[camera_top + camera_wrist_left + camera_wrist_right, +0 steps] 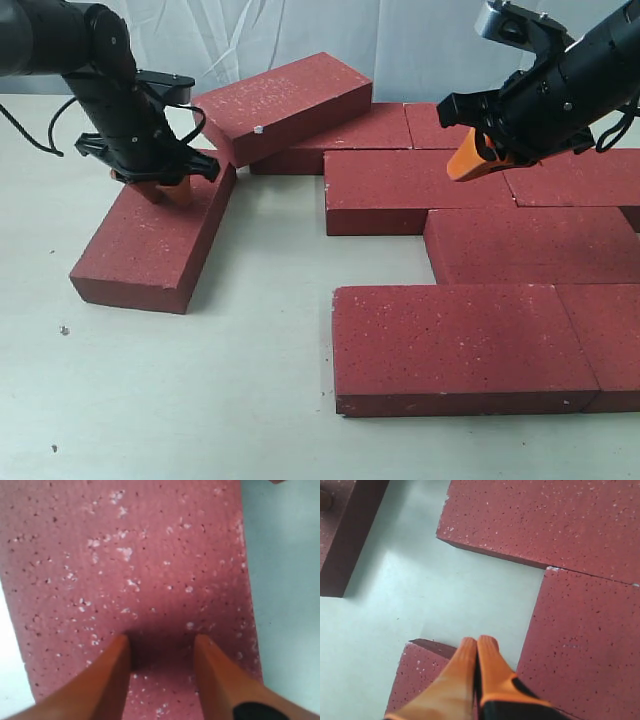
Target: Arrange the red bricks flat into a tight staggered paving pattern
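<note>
- My left gripper (165, 190) is over the far end of the loose brick (150, 245). Its orange fingers are spread with nothing between them, and the tips are on or just above the top face (I can't tell which).
- That brick lies flat on the table (250, 400) at the left. It is skewed and well apart from the laid bricks (520, 245) on the right.
- The right gripper (465, 165) hovers above the far rows with its fingers pressed together, empty.
- A tilted brick (285, 100) with a white chip (258, 129) leans on the far row. Its low corner seems to meet the loose brick's far end.
- I judge the step in hand to be bringing the loose brick into the pattern, probably into the notch left of the third row.
- The fingers look narrower than the brick's face, so I'd take it by an edge or push it.
- I'd square it to the rows first, then slide it slowly until the sides touch.
- I'd also watch the leaning brick, because moving its neighbour could let it drop.
</note>
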Controlling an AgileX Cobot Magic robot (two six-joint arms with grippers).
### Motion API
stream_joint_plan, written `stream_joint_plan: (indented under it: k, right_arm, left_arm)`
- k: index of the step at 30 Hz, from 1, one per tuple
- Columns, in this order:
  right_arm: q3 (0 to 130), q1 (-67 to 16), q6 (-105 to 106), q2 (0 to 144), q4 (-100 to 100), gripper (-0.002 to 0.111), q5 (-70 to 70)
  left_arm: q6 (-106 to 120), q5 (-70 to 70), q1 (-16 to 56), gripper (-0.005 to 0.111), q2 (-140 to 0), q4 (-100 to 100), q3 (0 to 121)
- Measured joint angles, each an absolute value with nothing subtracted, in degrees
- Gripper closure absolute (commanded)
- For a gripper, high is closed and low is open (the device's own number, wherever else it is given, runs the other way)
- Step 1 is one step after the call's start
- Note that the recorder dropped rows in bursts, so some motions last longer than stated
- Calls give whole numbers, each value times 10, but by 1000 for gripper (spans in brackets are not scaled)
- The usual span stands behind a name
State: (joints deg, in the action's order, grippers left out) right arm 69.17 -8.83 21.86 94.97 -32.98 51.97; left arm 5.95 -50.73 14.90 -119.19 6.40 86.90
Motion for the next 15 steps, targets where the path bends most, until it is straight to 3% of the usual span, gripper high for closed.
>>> stream_joint_plan:
  k: [15]
  right_arm:
    - [692, -88, 219, 950, -330, 109, 526]
  left_arm:
    - [361, -670, 149, 67, -1192, 9, 873]
